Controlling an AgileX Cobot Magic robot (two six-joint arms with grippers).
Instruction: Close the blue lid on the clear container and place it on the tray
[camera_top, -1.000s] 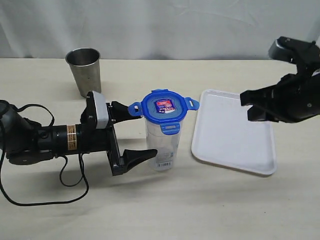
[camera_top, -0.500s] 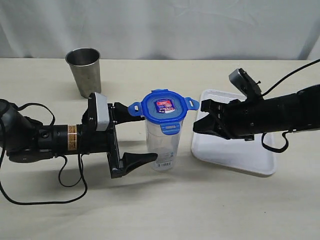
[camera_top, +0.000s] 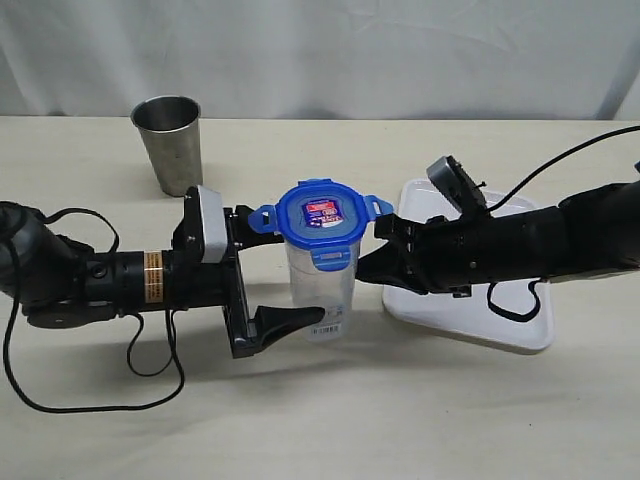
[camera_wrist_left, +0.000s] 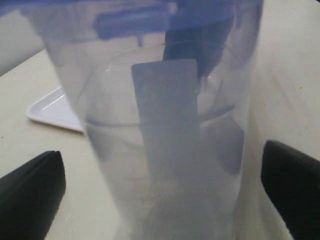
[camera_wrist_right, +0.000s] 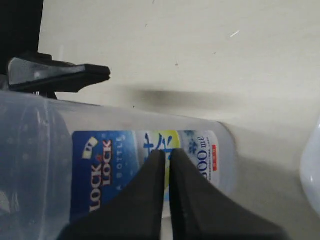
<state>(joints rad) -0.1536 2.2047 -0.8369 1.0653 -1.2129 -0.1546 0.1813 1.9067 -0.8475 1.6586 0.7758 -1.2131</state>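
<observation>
Bracketing the clear container (camera_top: 320, 290): left gripper (camera_top: 288, 268) spread wide, right gripper (camera_wrist_right: 167, 156) clenched on nothing.
Left has one finger on each side of the container, but contact can't be confirmed. Right aims its closed tips at the labelled wall, touch unclear. Container stands upright on the table (camera_top: 400, 420), just beside the tray (camera_top: 520, 335), with the blue lid (camera_top: 322, 212) on top and its side flaps sticking out. Looks empty, so likely light and tippy. Thin stiff plastic, smooth, probably slippery: grip mid-body across opposite walls, not by the lid. Rear flap hidden, lid seating unreadable, left wrist view blurred.
</observation>
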